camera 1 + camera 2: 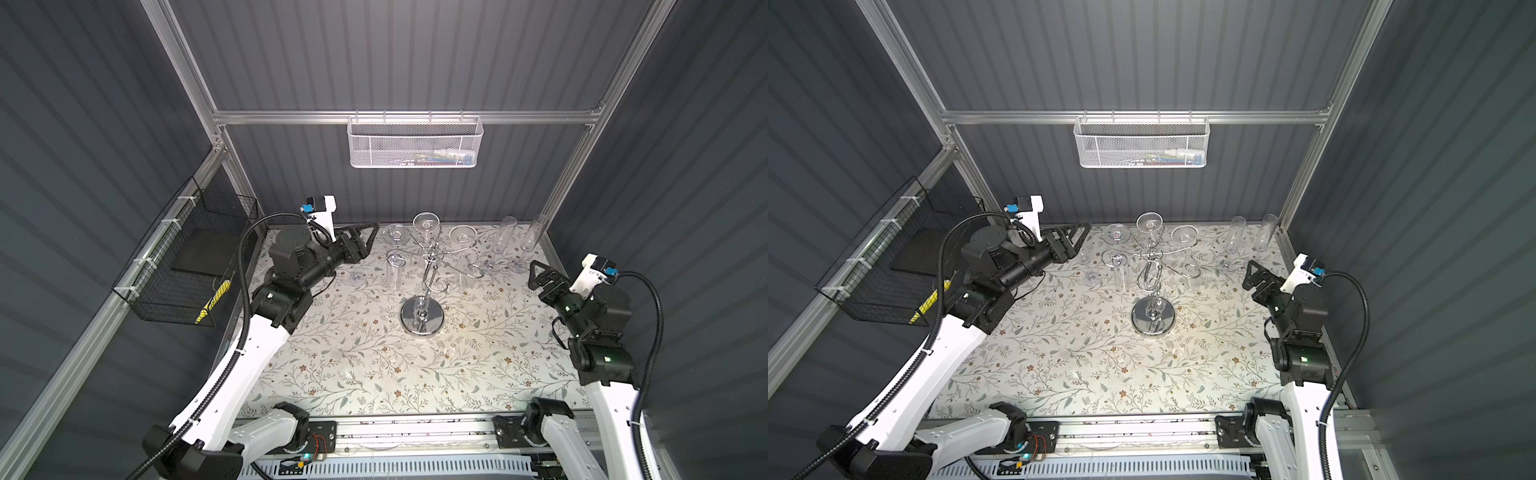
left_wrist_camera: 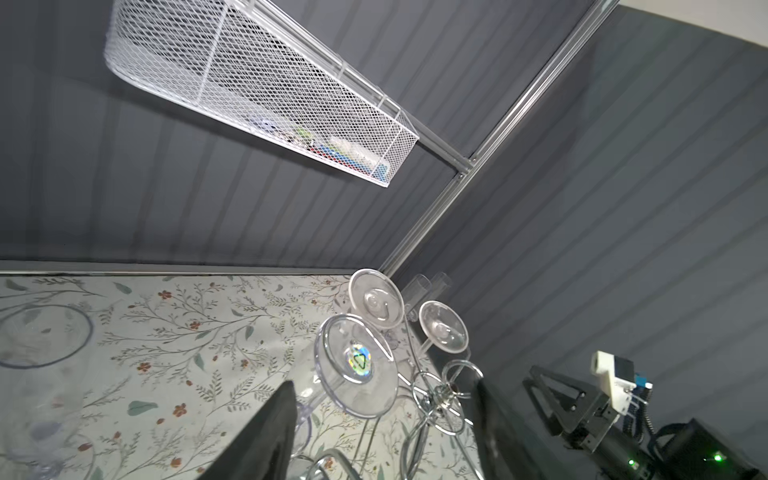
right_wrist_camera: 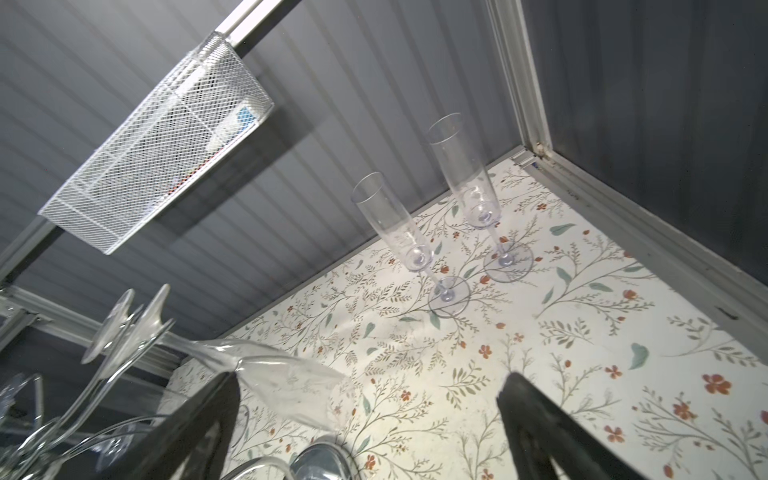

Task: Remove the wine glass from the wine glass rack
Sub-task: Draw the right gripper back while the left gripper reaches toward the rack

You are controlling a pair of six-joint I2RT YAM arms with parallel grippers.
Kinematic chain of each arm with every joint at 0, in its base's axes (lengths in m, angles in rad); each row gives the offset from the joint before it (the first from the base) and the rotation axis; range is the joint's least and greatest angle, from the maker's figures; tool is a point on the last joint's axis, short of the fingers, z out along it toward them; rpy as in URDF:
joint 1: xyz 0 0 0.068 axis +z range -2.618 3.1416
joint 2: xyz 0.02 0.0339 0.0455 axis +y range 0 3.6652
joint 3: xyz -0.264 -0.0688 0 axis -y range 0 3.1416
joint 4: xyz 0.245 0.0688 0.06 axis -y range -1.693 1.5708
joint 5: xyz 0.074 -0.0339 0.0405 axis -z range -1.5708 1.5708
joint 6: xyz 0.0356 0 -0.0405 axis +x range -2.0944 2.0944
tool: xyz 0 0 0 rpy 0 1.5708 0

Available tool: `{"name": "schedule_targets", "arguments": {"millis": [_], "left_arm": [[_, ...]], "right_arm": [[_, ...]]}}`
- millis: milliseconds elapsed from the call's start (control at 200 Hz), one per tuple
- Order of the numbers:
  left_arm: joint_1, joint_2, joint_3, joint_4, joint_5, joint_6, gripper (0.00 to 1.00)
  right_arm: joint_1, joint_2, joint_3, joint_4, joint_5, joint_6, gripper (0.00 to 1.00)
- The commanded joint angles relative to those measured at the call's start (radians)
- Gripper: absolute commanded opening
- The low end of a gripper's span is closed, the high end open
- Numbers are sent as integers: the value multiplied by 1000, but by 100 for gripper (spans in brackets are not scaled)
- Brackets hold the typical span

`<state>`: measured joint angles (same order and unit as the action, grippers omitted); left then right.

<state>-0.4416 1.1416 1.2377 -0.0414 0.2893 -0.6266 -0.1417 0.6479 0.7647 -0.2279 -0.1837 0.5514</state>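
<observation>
Left gripper point(image 1: 374, 229): jaws apart, empty, near a wine glass point(image 1: 396, 235) hanging inverted on the wine glass rack point(image 1: 429, 272), centre of the surface point(image 1: 353, 365). Right gripper point(image 1: 534, 274): jaws wide apart, empty, by the right edge.

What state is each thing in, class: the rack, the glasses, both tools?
wine glass rack: upright on the table, loaded.
hanging wine glasses: upside down on the rack's arms.
two flutes: standing upright on the table, off the rack.
left tool: open, empty.
right tool: open, empty.
</observation>
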Motion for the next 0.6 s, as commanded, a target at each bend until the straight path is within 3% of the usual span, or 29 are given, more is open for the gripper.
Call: {"name": "schedule_targets", "arguments": {"millis": [0, 230, 590], "left_arm": [[4, 41, 14, 58, 112, -140, 67], [15, 100, -23, 158, 141, -308, 65], [16, 127, -47, 118, 130, -300, 64]], "right_arm": [[12, -23, -7, -31, -79, 22, 99], [42, -36, 20, -78, -125, 36, 99], [49, -63, 14, -93, -122, 44, 99]]}}
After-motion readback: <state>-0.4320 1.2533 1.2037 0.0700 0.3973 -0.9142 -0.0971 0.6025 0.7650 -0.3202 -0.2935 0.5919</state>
